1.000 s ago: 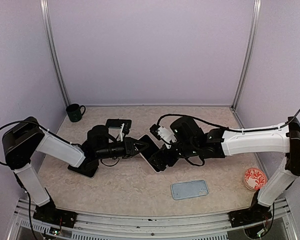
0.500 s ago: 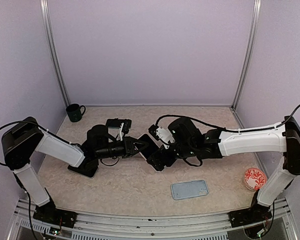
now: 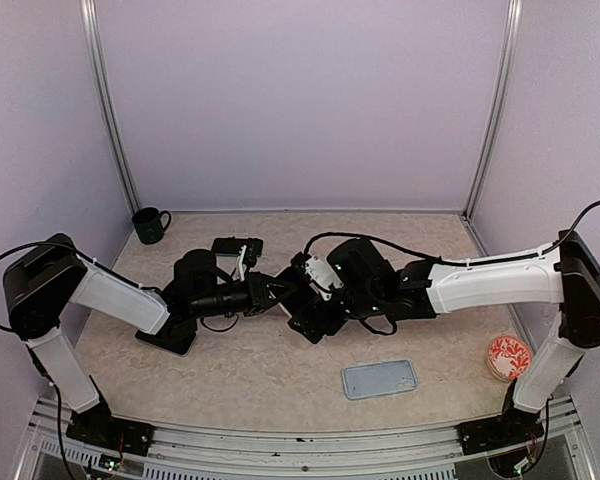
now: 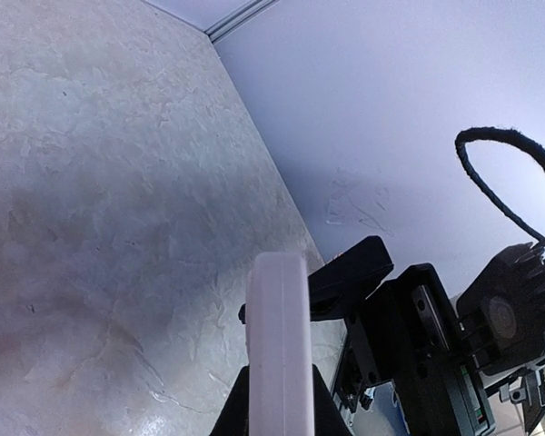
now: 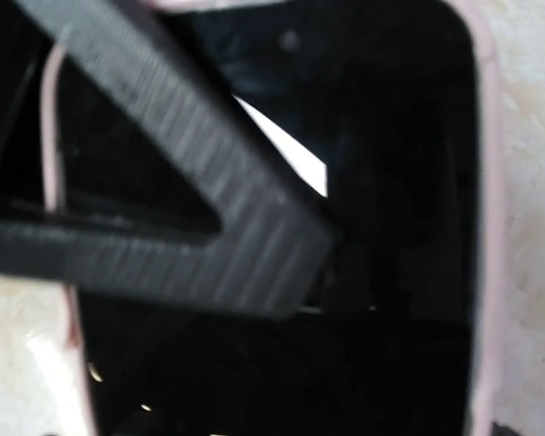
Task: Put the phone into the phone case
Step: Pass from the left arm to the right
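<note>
My left gripper is shut on the phone, which stands on edge above the mid-table. In the left wrist view I see its pale pink rim between my fingers. My right gripper is open and pressed close against the phone from the right, hiding most of it from the top camera. The phone's black screen fills the right wrist view, with one dark finger lying across it. The light blue phone case lies flat near the front edge, away from both grippers.
A dark green mug stands at the back left corner. A red patterned dish sits at the right edge. Two flat black objects lie on the left, one behind the left gripper and one under the left arm.
My right gripper has slid left over the phone and now covers it from above. The left gripper has kept its hold and barely moved.
</note>
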Robot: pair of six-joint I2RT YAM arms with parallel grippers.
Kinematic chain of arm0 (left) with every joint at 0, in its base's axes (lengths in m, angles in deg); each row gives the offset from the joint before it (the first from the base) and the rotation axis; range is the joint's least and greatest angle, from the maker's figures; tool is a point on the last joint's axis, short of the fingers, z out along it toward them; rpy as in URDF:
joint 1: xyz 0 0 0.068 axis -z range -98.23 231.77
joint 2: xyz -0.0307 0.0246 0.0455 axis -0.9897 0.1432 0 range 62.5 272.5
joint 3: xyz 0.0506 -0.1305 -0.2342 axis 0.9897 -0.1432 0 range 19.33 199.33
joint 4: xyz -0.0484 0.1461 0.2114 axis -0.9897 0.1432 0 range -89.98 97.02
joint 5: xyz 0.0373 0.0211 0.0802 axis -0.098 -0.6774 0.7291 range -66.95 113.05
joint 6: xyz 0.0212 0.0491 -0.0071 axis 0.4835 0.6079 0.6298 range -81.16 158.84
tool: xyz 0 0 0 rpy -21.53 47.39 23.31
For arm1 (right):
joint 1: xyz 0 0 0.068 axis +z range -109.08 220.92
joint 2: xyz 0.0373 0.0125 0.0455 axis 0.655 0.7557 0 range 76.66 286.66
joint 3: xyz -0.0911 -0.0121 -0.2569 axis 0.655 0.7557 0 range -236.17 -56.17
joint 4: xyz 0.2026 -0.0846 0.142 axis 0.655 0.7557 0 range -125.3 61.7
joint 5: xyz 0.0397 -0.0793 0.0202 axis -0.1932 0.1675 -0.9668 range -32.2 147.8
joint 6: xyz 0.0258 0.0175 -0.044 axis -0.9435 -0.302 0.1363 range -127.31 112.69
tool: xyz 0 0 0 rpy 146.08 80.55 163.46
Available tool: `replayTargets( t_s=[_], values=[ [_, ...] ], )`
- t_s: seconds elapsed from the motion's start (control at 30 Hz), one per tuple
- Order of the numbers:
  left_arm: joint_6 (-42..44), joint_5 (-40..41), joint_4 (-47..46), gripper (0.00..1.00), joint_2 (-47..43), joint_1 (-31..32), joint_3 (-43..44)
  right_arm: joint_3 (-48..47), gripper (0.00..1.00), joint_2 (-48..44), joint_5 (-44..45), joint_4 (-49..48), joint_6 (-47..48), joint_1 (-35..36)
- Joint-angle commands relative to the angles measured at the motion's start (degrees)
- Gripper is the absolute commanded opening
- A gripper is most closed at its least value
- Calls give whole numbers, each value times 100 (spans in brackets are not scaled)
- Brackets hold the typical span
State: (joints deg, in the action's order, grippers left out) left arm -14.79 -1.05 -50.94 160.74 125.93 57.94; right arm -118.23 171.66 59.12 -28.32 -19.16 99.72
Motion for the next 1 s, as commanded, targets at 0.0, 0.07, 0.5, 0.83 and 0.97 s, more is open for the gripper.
replayTargets(
  t_s=[0.0, 0.07, 0.5, 0.83, 0.97],
  values=[
    [-26, 37, -344, 0, -270, -13, 86, -295, 100, 278, 436, 161, 11, 158],
    [-33, 37, -344, 0, -278, -19, 85, -354, 99, 346, 532, 209, 21, 190],
    [-49, 10, -396, 0, -248, -26, 32, -394, 68, 352, 669, 205, 164, 231],
    [-9, 11, -366, 63, -284, -59, -21, -416, 60, 314, 658, 273, 96, 223],
    [109, 176, -188, 95, -518, -146, -127, -401, 59, 270, 622, 305, -27, 121]
  ],
)
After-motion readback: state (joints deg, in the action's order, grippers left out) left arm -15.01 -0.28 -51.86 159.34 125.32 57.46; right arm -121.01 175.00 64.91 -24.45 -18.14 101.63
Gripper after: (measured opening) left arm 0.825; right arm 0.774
